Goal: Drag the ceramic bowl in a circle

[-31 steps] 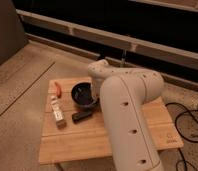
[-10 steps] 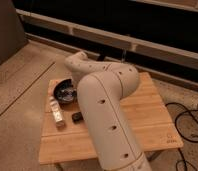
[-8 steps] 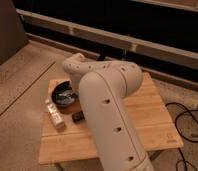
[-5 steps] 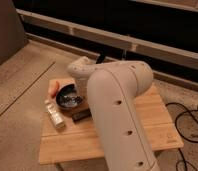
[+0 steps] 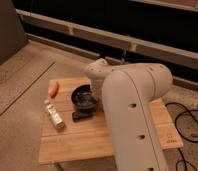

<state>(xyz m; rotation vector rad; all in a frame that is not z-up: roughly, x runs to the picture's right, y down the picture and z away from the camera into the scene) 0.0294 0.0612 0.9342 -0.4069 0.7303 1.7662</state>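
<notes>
Reaching over the desk point(image 5: 72, 142), my hand point(image 5: 95, 93) is closed at the right rim of the ceramic bowl point(image 5: 83, 98), left of desk centre. Can't tell if the rim is pinched. Orange item point(image 5: 53, 88) and bottle point(image 5: 54, 114) lie left, dark flat object point(image 5: 82, 115) just in front.

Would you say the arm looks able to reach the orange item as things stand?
Likely yes: the pincer is at the bowl's rim, and the orange item lies close beside the bowl, nothing between them.
</notes>
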